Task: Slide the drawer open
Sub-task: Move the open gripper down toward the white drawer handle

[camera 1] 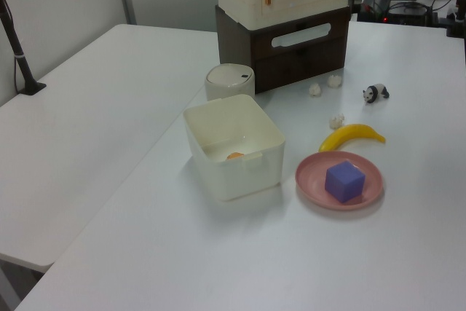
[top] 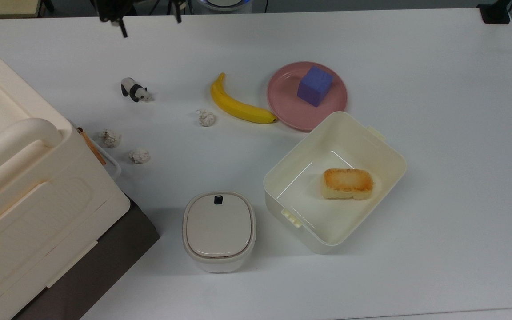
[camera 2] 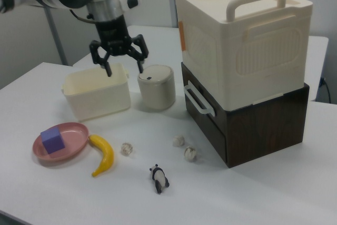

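White worktop, top view: the gripper sits at the far edge, fingers spread wide and holding nothing, well apart from the drawer, of which only a sliver of white handle shows beneath the big cream box at the top view's left.

Left view: the drawer is at the back, flush in its dark brown cabinet under the cream box, handle facing the worktop. It appears fully shut.

Right view: the gripper hangs high with fingers apart, well clear of the drawer handle.

Assessment: approach stage; nothing yet grasped. The next move calls for descending to handle height, aligning the fingers across the loop, closing, then pulling straight outward. Paper balls lie near the drawer's path.
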Action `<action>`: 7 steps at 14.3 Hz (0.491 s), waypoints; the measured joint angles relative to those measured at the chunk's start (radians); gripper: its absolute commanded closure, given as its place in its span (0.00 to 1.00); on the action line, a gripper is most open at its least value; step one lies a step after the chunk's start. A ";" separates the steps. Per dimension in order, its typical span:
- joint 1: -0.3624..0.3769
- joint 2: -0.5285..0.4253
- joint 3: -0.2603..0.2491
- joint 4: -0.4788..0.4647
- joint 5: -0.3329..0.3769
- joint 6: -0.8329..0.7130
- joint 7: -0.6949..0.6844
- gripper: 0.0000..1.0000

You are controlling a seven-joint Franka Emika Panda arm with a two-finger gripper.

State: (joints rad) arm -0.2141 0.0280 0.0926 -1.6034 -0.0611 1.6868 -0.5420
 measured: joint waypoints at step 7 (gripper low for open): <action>-0.003 0.083 0.000 -0.002 -0.080 0.125 -0.006 0.00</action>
State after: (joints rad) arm -0.2172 0.1113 0.0926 -1.6058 -0.1416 1.8121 -0.5480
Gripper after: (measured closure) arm 0.000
